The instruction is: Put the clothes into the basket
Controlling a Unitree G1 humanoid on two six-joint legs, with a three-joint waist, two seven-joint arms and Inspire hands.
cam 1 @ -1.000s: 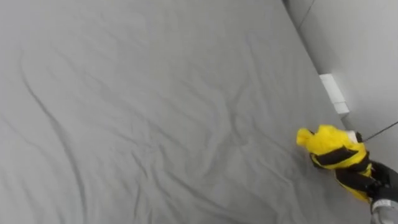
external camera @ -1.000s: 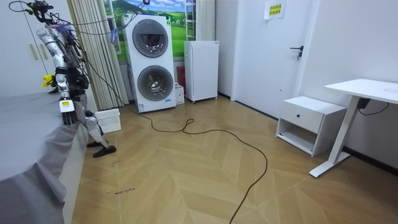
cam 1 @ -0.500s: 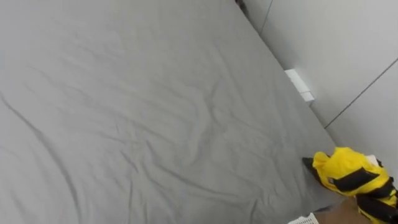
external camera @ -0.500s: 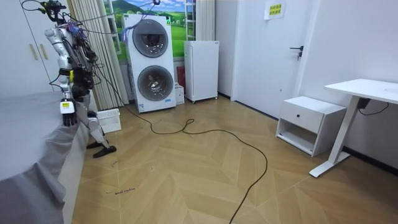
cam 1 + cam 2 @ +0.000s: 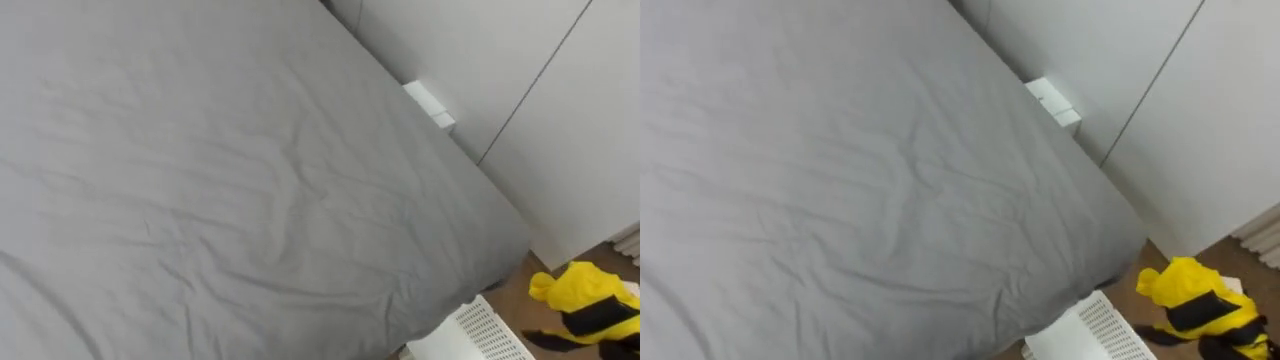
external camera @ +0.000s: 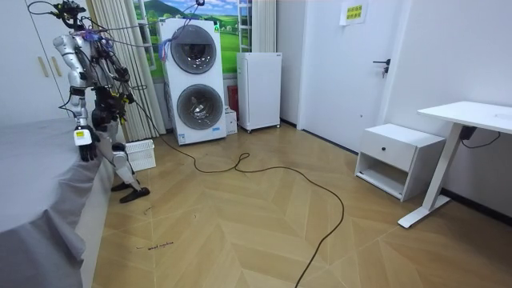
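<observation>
At the corner of the bed, the basket sits on the floor, tucked close against it. The yellow top hangs near the basket, not yet over it (the right hand shows below it, gripping it). The left hand hangs idle, open and empty. Let go now, the top would likely miss and hit the floor.

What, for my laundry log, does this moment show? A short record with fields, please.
surface: bed under a wrinkled grey sheet
clothes: yellow and black garment, past the bed's corner, over the floor
basket: white basket, on the floor by that corner, left of the garment
idle: left hand hangs by the bed's edge
state: garment not yet in basket
</observation>
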